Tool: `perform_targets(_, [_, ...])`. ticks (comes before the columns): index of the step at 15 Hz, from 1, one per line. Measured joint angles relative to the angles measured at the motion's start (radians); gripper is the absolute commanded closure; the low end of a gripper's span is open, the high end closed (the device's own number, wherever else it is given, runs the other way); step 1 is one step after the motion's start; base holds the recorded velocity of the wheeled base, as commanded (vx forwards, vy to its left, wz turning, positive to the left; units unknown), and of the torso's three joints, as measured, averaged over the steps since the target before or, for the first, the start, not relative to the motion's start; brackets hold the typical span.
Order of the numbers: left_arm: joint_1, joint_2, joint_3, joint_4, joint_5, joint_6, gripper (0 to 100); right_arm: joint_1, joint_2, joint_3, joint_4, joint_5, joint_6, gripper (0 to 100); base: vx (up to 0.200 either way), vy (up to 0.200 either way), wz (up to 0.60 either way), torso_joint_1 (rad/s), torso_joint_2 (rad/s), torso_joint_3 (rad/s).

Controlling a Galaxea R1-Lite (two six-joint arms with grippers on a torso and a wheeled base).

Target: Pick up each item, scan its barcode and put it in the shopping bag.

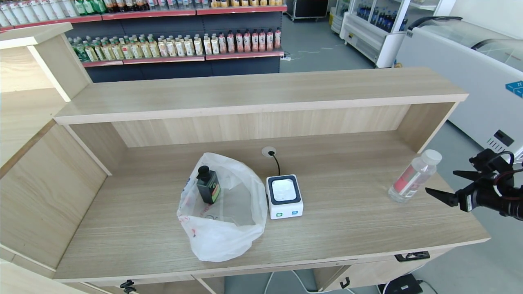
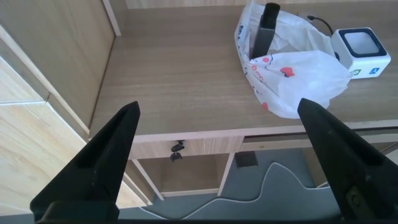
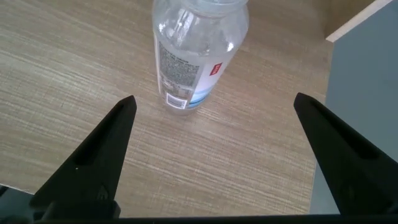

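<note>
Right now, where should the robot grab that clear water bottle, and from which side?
Around its labelled middle, approaching level from the right edge of the counter, where the open right gripper is. The water bottle stands upright with straight round sides; gripping the cap would probably tip it.

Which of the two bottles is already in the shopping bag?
The dark bottle, inside the shopping bag; the clear bottle stands outside on the counter.

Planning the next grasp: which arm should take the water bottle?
Right. The right gripper, jaws open, is close beside the water bottle; the left gripper is across the counter, beyond the shopping bag.
</note>
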Motion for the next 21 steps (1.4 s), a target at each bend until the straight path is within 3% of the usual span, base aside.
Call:
perform_targets(4, [0.0,0.0,0.0,0.0,-0.001,0.001,0,0.016,0.066,-0.01,-0.095,0.0,-0.001,0,0.0,0.0,0.0,0.0,0.0,0.0])
perform_targets(21, [0.0,0.0,0.0,0.0,0.0,0.0,0,0.104,0.204,-0.083,-0.198,0.047,0.0,0,0.0,0.0,0.0,0.0,0.0,0.0])
